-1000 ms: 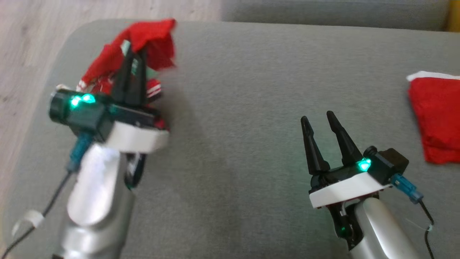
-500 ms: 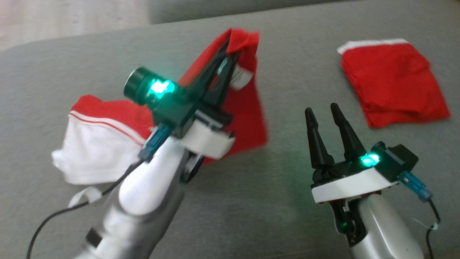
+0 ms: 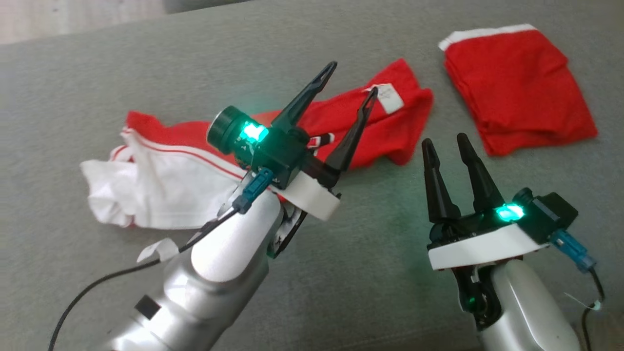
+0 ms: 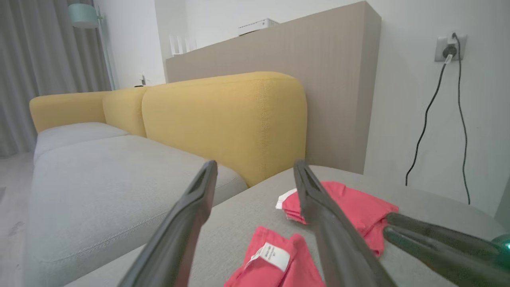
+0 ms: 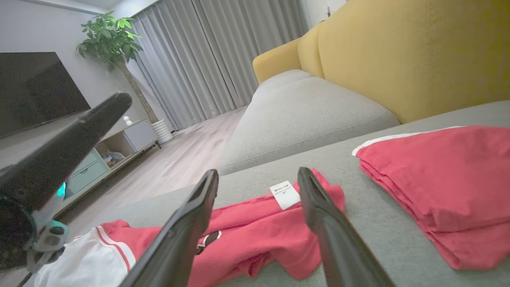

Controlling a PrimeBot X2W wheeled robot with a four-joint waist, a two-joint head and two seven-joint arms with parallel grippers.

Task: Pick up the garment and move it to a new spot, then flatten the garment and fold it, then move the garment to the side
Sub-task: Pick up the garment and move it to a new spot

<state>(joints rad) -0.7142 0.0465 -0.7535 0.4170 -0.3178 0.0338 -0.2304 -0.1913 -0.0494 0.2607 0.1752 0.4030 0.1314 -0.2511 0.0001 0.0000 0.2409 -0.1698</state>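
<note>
Grey cushion (image 3: 370, 282), garment (image 3: 390, 131) beneath left claw (image 3: 353, 78)

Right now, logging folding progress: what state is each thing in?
Red-and-white garment: crumpled, unfolded, lying on the grey cushion.
Second red garment: folded, lying flat, apart to the right.
Left gripper: open, empty, above the crumpled garment.
Right gripper: open, empty.

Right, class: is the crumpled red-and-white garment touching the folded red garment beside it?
Apart. The right wrist view shows a strip of bare grey cushion between the crumpled red-and-white garment and the folded red garment; the head view agrees.
</note>
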